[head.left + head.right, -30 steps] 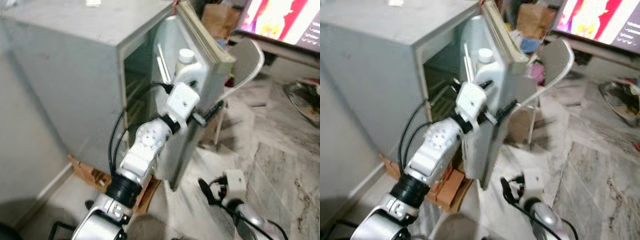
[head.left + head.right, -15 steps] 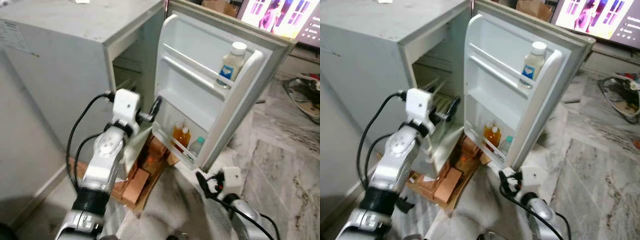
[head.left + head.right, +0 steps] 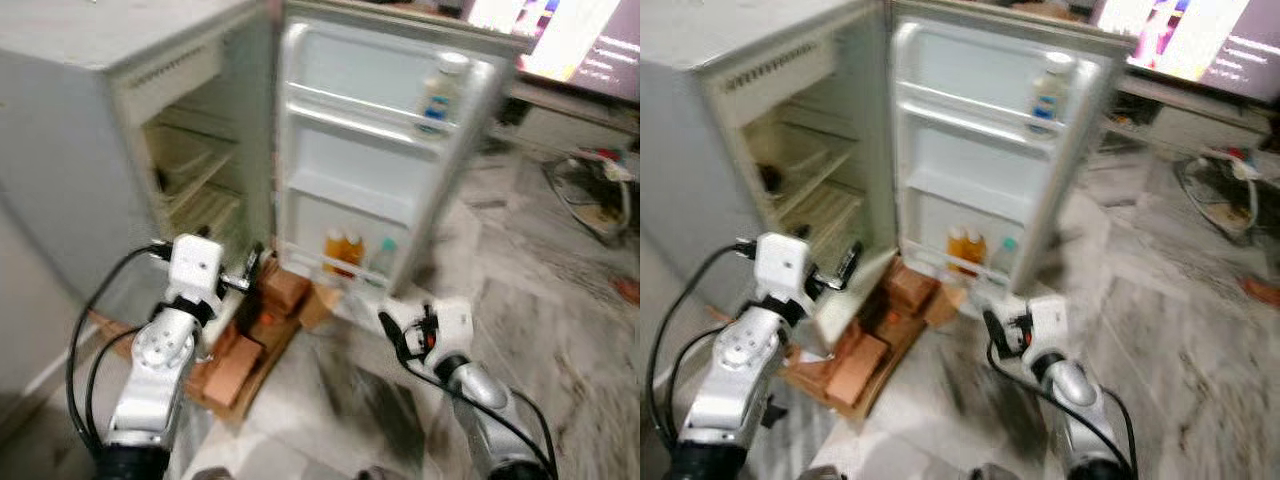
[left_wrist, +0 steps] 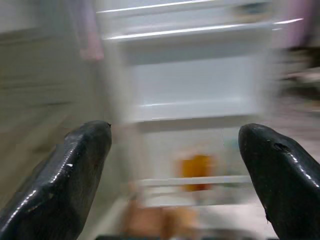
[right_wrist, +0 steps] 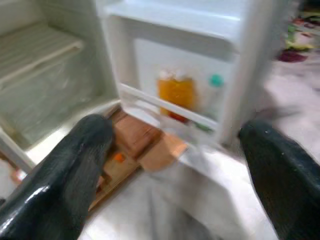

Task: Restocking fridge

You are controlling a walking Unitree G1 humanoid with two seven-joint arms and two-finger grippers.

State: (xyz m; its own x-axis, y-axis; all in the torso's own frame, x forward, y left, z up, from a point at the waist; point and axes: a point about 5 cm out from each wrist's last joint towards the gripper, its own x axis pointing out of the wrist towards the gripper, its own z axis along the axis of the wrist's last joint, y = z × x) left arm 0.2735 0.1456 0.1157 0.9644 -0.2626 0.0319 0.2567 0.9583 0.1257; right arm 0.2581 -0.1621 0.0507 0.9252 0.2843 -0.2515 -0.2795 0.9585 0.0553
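Before the robot, the fridge [image 3: 110, 120] was found with its door [image 3: 380, 150] swung wide. A white bottle [image 3: 438, 90] was noted on the upper door shelf, orange bottles [image 3: 343, 247] on the lowest. Both the left pincer [image 3: 255, 275] and right pincer [image 3: 400, 335] were spread wide and empty; restocking was judged barely begun. Bricks [image 3: 285, 290] and marble floor [image 3: 560, 330] were recorded below.

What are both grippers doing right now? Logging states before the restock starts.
Left gripper: open, holding nothing.
Right gripper: open, holding nothing.
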